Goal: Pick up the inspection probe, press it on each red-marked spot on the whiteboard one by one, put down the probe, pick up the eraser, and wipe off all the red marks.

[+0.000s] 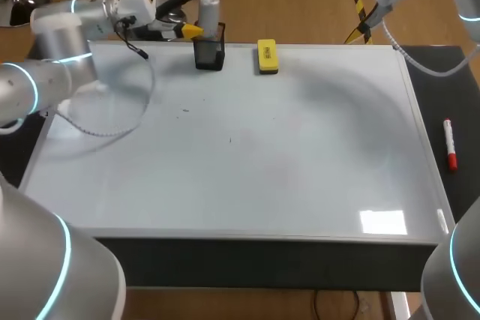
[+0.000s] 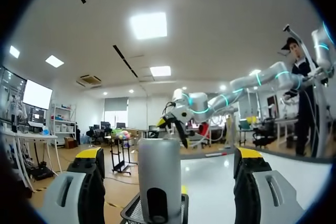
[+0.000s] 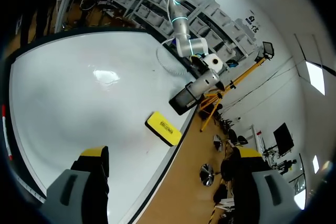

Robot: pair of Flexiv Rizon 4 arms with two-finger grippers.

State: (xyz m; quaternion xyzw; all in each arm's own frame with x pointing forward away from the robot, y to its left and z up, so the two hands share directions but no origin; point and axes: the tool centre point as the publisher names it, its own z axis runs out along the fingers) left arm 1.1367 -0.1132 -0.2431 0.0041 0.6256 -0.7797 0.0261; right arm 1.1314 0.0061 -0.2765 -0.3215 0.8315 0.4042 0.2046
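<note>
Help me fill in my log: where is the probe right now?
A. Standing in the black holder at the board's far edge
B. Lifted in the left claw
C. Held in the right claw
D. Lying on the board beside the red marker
A: the probe stands upright in the holder beside the eraser, with the left claw open around it, fingers clear of it.

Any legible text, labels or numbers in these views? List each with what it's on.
Nothing can be read.
Yellow eraser: dark print on its top label, too small to read.
Red marker: no text legible.
Whiteboard: no writing, only faint specks.
</note>
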